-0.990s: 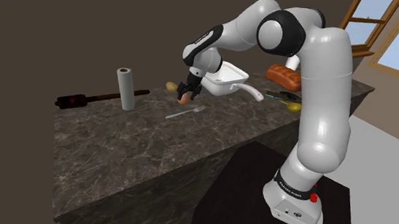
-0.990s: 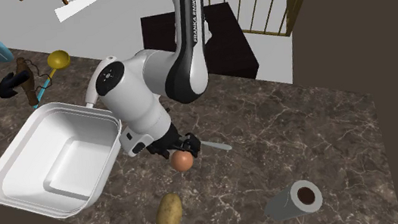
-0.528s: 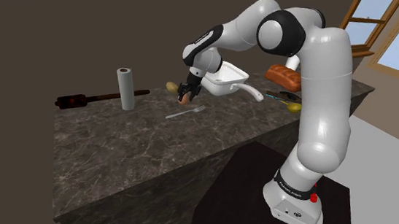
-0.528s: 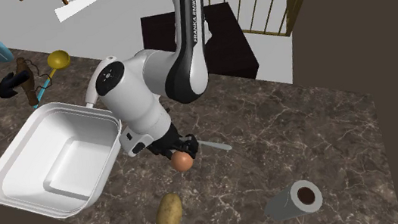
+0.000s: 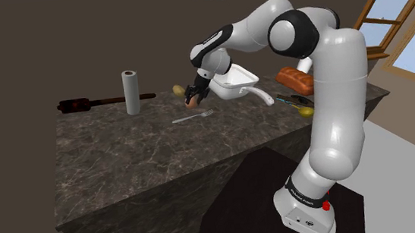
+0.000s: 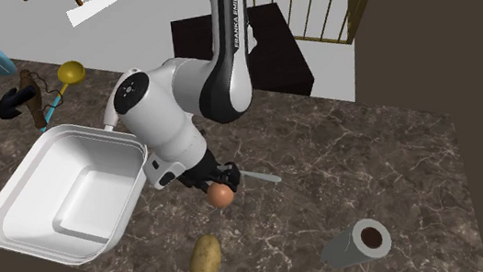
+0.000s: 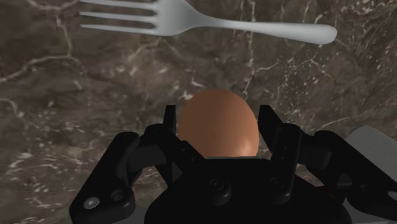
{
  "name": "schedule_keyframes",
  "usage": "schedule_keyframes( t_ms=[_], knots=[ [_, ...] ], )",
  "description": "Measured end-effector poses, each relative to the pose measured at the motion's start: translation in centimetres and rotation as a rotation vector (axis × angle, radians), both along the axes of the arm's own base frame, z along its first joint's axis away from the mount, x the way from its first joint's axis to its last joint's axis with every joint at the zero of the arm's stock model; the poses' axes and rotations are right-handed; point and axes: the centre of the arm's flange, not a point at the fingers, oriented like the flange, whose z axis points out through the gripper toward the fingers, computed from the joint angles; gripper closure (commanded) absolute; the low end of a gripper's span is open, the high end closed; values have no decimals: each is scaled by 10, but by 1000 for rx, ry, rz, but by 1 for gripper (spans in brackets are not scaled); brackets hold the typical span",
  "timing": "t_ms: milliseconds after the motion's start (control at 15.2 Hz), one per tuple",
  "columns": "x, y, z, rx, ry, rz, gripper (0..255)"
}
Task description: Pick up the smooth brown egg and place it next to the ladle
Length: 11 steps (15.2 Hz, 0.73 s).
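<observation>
A smooth brown egg (image 7: 218, 121) sits clasped between the two black fingers (image 7: 170, 124) of my gripper (image 7: 218, 130), which is shut on it. In the shoulder view the gripper (image 5: 192, 99) holds the egg (image 5: 190, 102) low over the dark marble counter, just left of the white basin. The second exterior view shows the egg (image 6: 221, 194) under the gripper (image 6: 222, 186); whether it touches the counter I cannot tell. The yellow-headed ladle (image 5: 305, 111) lies far off at the counter's right end in the shoulder view, beyond the basin (image 6: 69, 73).
A silver fork (image 7: 210, 22) lies just past the egg. The white basin (image 6: 61, 191) stands beside the arm, a potato (image 6: 206, 260) and a paper towel roll (image 6: 357, 241) are nearby. A bread loaf (image 5: 294, 78) and a dark rolling pin (image 5: 83, 104) lie along the counter's back.
The fingers have closed in on the egg. The arm has hardly moved, and the egg stays in the same spot by the fork.
</observation>
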Motion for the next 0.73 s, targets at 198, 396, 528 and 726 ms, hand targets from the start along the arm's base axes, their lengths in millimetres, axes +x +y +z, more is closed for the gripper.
schedule_keyframes(
  t_ms=[198,396,528,726],
  knots=[
    [0,0,14,0,0,0,255],
    [-1,-1,30,0,0,0,255],
    [1,0,41,0,0,0,255],
    [-1,1,56,0,0,0,255]
  ],
)
